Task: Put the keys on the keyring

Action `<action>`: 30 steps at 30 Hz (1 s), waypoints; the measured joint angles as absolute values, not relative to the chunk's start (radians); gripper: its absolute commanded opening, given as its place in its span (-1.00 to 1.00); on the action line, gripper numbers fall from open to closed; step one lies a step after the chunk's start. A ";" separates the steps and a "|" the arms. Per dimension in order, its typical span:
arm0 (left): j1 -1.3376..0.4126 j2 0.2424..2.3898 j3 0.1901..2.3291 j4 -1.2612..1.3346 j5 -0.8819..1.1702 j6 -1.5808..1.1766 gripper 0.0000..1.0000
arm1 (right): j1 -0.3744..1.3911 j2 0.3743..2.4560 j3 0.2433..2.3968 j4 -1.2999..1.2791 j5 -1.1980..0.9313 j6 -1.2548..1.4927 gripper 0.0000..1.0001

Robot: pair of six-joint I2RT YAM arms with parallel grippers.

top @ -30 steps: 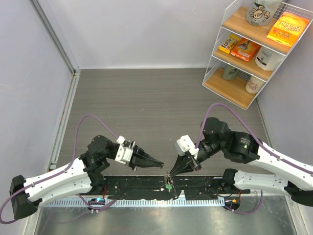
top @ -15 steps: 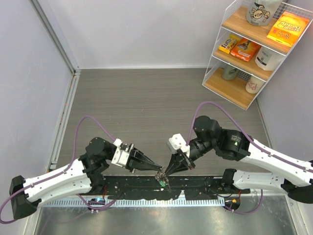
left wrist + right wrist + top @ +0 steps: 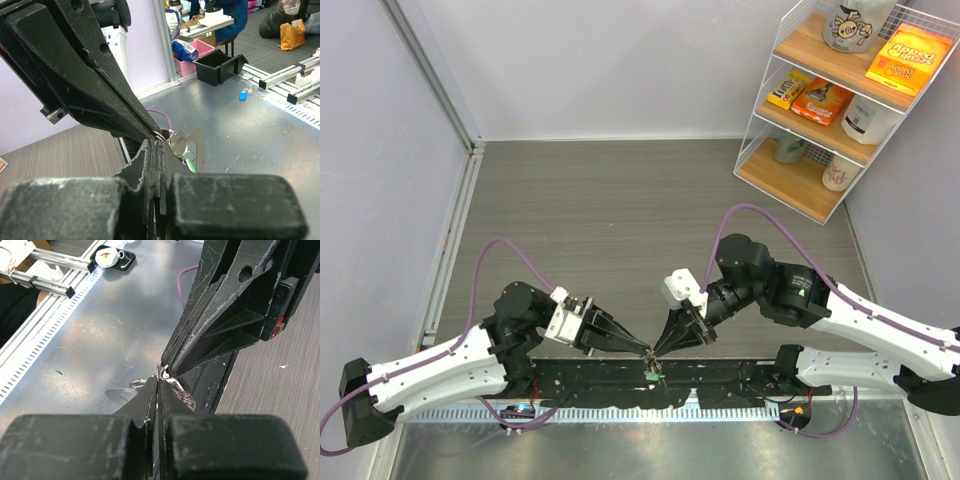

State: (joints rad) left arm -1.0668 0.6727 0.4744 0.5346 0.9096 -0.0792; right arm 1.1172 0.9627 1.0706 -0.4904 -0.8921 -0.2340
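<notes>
The keyring (image 3: 178, 143), with its green bit, hangs by the middle of the table's near edge and has moved a little left. The right gripper (image 3: 660, 349) pinches its wire, and the left gripper (image 3: 642, 349), fingers pressed tight together, has come in tip to tip. A key may go on now, though I see none.

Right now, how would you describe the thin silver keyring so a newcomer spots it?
Find the long black rail low in the overhead view, then the spot over it where the left gripper and right gripper meet. The thin silvery metal keyring hangs there, one of several small loops, with a small bright green piece.
</notes>
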 measured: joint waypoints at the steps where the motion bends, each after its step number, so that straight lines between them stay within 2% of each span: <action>1: -1.067 0.673 0.474 0.535 0.910 -0.079 -1.00 | 1.117 0.963 1.071 -0.488 -0.892 -0.233 -0.90; 30: -1.067 0.652 0.472 0.535 0.912 -0.078 -1.00 | 1.108 0.988 1.067 -0.477 -0.918 -0.227 -0.89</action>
